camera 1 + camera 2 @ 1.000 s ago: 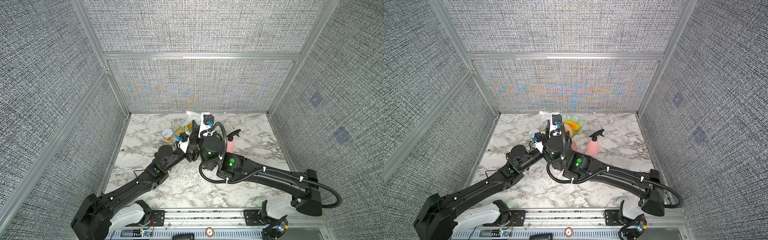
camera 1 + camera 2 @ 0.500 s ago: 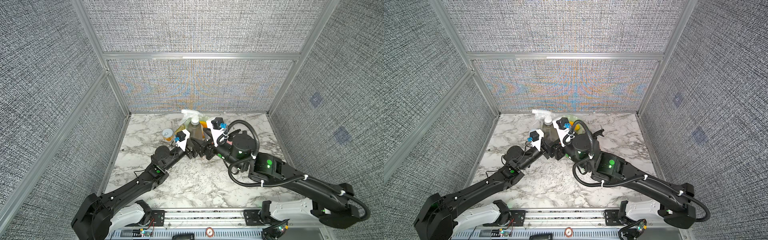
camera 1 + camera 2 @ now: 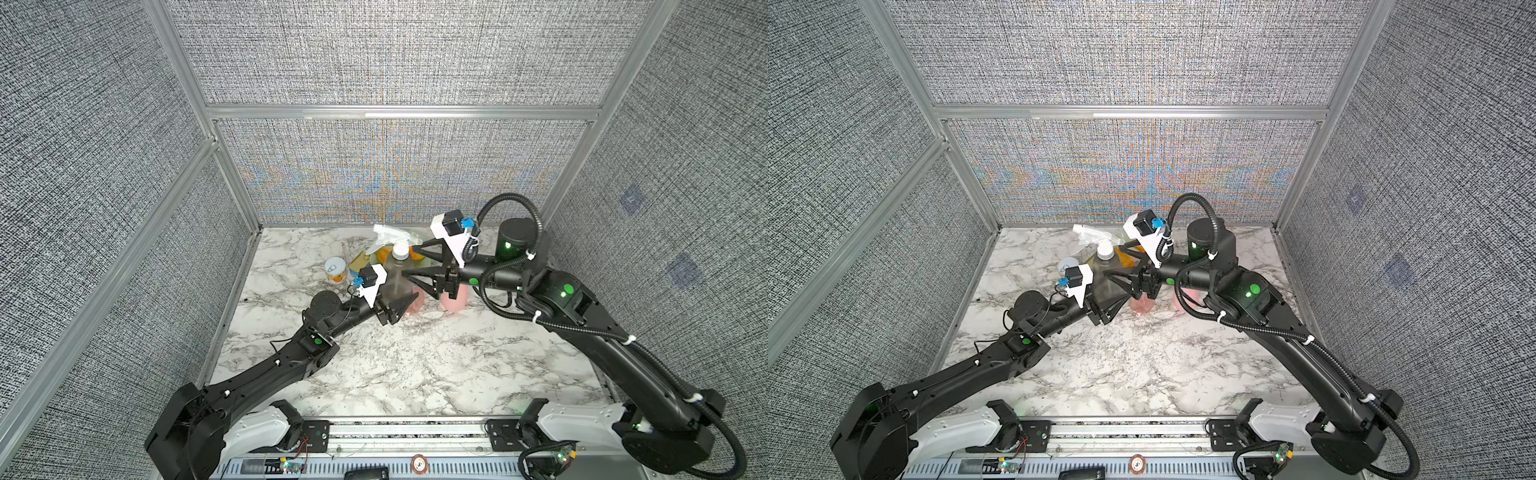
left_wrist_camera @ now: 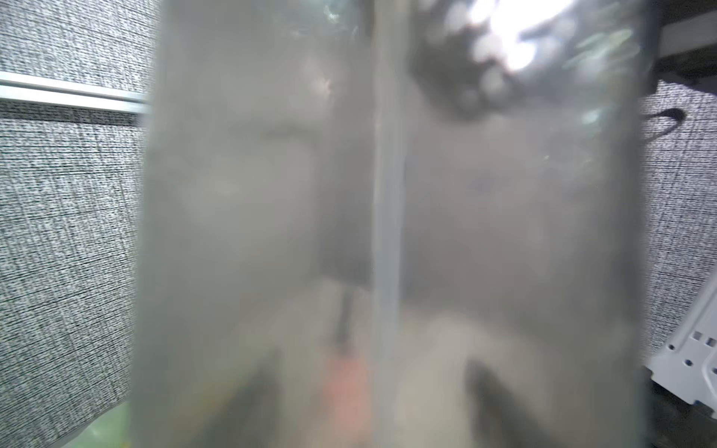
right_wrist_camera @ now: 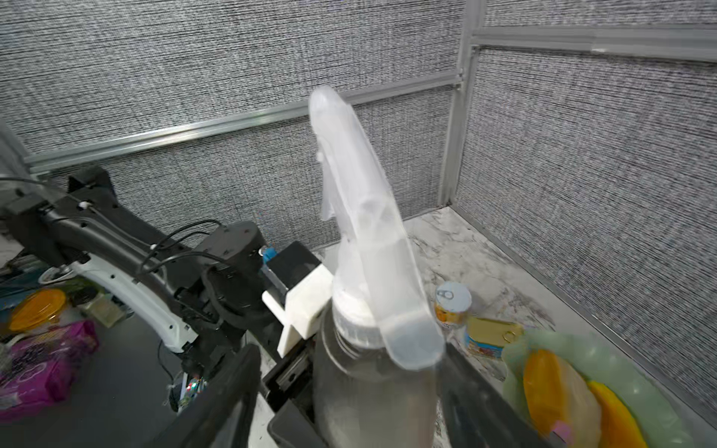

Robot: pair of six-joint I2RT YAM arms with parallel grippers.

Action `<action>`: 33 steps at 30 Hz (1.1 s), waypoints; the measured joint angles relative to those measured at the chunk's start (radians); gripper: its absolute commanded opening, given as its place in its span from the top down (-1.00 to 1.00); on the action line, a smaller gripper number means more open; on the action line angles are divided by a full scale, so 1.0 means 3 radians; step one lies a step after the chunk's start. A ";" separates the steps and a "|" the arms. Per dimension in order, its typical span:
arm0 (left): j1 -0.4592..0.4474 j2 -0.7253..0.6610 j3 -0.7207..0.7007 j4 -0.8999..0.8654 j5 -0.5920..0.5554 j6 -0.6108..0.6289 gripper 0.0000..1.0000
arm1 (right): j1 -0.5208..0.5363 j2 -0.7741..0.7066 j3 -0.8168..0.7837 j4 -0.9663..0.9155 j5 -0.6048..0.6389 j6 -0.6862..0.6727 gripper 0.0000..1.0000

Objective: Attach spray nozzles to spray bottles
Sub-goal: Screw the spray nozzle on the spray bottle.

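In both top views, the left hand [image 3: 395,311] [image 3: 1112,311] is clamped on the lower body of an upright grey bottle [image 3: 394,279] [image 3: 1104,284], toward the back of the marble surface [image 3: 415,365]. A whitish nozzle [image 3: 392,237] [image 3: 1094,237] sits on the bottle's neck. The right hand [image 3: 411,261] [image 3: 1115,262] reaches in from the right with its fingers spread wide, level with the bottle's neck and shoulder, gripping nothing. A clear pink bottle [image 3: 415,306] and a pale pink bottle [image 3: 455,302] stand partly hidden by the right hand. A small can [image 3: 336,270] stands just left of the grey bottle.

In the left wrist view, the grey bottle [image 4: 271,232] fills the frame as a blur, with a dip tube [image 4: 386,232] running straight down inside it. The hand's fingers show through it as dark blurs, low on either side.

In the right wrist view, the nozzle [image 5: 364,232] rises from a white collar on the grey bottle [image 5: 368,395]. The right hand [image 5: 349,351] shows two dark fingers [image 5: 225,399], one on either side of the bottle's shoulder, held apart. Beyond the bottle are the can [image 5: 452,300], a flat yellow tin [image 5: 490,333] and a green plate [image 5: 605,355] holding orange pieces.
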 measured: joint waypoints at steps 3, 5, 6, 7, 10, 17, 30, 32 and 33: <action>0.0000 0.0018 0.0010 0.0013 0.0131 -0.0048 0.27 | -0.0024 0.0111 0.0112 0.0008 -0.0155 -0.0014 -0.32; -0.0001 0.0023 0.0015 0.0011 0.0164 -0.0064 0.26 | -0.0039 0.0159 0.0145 0.0022 -0.0220 -0.0013 -0.26; -0.0001 0.0024 0.0022 0.0011 0.0195 -0.0072 0.26 | -0.0041 0.0173 0.0149 0.0042 -0.0243 -0.0010 -0.19; 0.0000 0.0027 0.0028 0.0011 0.0225 -0.0088 0.26 | -0.0042 0.0178 0.0144 0.0076 -0.0266 0.0006 -0.12; 0.0000 0.0029 0.0041 0.0032 0.0275 -0.0086 0.26 | -0.0046 0.0191 0.0116 0.0197 -0.0303 0.0080 0.17; 0.0004 0.0033 0.0041 0.0005 0.0295 -0.0142 0.26 | -0.0060 0.0210 -0.0029 0.0504 -0.0258 0.0113 0.74; 0.0015 -0.0009 0.0056 -0.0266 -0.0175 -0.0031 0.27 | 0.0476 0.0186 -0.0429 0.1024 0.1305 0.0290 1.00; 0.0017 -0.0023 0.0056 -0.0340 -0.0343 0.0037 0.27 | 0.0716 0.0238 -0.0444 0.1092 0.1972 0.0340 1.00; 0.0019 -0.0027 0.0055 -0.0367 -0.0425 0.0056 0.27 | 0.0848 0.0291 -0.0429 0.1123 0.2354 0.0360 1.00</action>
